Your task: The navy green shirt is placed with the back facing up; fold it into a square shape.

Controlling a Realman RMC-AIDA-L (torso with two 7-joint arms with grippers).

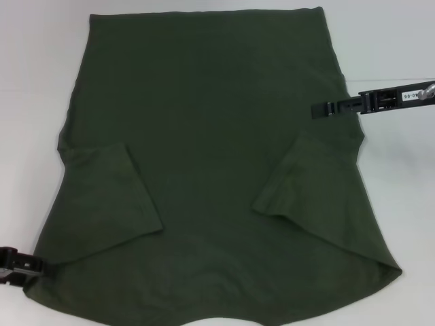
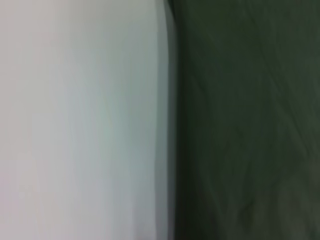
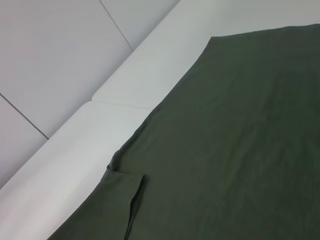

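Lying flat on the white table (image 1: 401, 224), the dark olive-green soft-knit shirt (image 1: 211, 136) is running lengthwise from near edge to far, plain side up, both short sleeves folded inward. Nearest, the left gripper (image 1: 20, 263) is sitting at the shirt's near left edge; farther off, the right gripper (image 1: 323, 109) is hovering above its right edge. Whether the left one is pinching cloth cannot be told.

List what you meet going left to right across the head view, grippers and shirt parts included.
left gripper at the shirt's near left edge → left sleeve folded inward → plain middle of the olive green shirt → right sleeve folded inward → right gripper over the shirt's right edge → white table
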